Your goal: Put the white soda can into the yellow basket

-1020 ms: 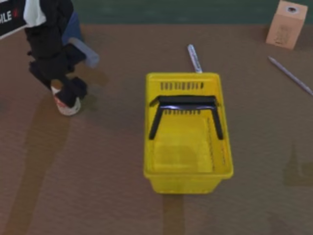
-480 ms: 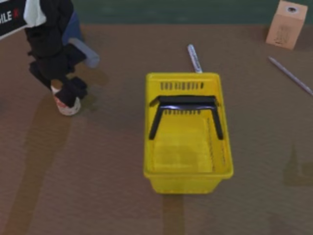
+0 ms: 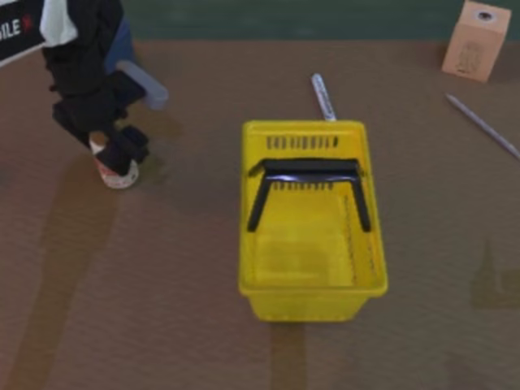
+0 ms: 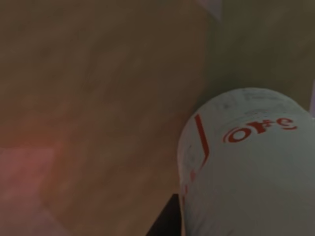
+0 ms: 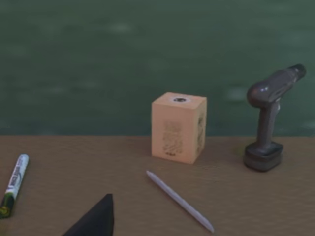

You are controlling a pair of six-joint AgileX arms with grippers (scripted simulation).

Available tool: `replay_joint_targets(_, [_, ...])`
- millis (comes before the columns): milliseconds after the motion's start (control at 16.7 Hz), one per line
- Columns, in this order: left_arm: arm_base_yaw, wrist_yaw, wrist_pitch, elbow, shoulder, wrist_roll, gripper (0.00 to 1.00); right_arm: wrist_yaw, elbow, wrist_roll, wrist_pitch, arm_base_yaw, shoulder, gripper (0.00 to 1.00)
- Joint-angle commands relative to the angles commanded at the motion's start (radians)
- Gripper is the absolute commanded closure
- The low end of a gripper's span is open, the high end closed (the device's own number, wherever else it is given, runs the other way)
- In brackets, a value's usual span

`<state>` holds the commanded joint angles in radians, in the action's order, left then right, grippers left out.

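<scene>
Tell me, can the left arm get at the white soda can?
Probably yes. The left gripper is right at the white soda can on the table's left, and nothing stands between them; the left wrist view shows the can up close.

White soda can, red logo; yellow basket, black handle.

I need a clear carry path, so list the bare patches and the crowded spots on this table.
Bare: the strip between the white soda can and the yellow basket, the whole near edge, and right of the basket. Crowded: the far left, where the left gripper sits at the can, and the far right around the stylus and box.
</scene>
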<state>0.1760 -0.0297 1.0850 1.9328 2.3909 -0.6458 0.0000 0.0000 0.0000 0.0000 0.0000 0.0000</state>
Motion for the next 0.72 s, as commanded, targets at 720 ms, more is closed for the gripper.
replay_joint_targets(720, [0.083, -0.643, -0.982, -0.314, -0.103, 0.307, 1.0, 0.0, 0.0, 0.0, 0.0, 0.0, 0.0, 0.0])
